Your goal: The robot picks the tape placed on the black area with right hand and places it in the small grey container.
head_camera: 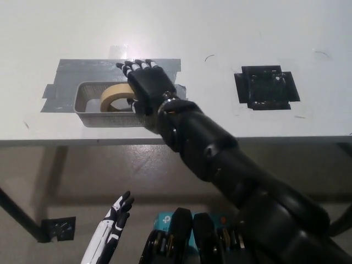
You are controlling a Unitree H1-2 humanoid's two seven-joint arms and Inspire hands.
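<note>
A beige roll of tape (116, 97) lies inside the small grey container (88, 104), toward its right end. My black right hand (147, 87) hovers over the container's right end, fingers spread and pointing away, no longer holding the roll. The black area (267, 87) on the white table's right side has nothing on it. My white left hand (113, 223) hangs below the table's front edge at the lower left, fingers apart and holding nothing.
The container rests on a patch of grey tape (71, 74) on the white table (220, 33). The table's front edge (66, 142) runs across the middle of the picture. A dark table leg (19, 217) stands at the lower left.
</note>
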